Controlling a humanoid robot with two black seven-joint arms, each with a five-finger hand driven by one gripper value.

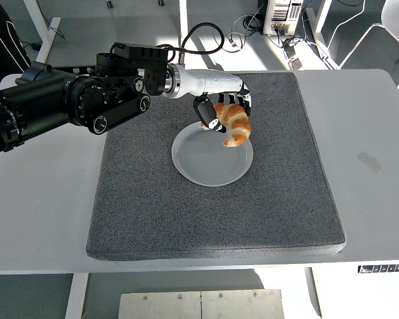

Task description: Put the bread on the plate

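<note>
Head view, single moment. White table (46, 199) w/ a large square grey mat (153, 212) laid on it, covering most of the centre.

Plate (199, 166): round, pale grey-white, shallow, sits on the mat roughly at its centre, slightly toward the far side. Nothing resting flat in its well as far as visible.

Left arm (73, 106): black, bulky, enters from the left edge, reaches rightward across the far-left part of the mat. White forearm section leads to the left hand (223, 109), which is positioned over the plate's far-right rim.

Fingers: curled down and wrapped round the bread (234, 126), clasping it from above. Thumb side on the left of the bread, other fingers behind and on top. Grasp looks firm; bread partly hidden by the fingers at its far end.

Bread: croissant shape, golden-brown, ridged. Held in the hand, over the plate's far-right edge. Its lower tip points down toward the plate. Can't tell whether that tip touches the plate or hangs just above.

Right arm: not seen.

Bkgd, far side: floor w/ cables (243, 30), a white computer case (282, 14), chair legs (359, 33) at far right.
</note>
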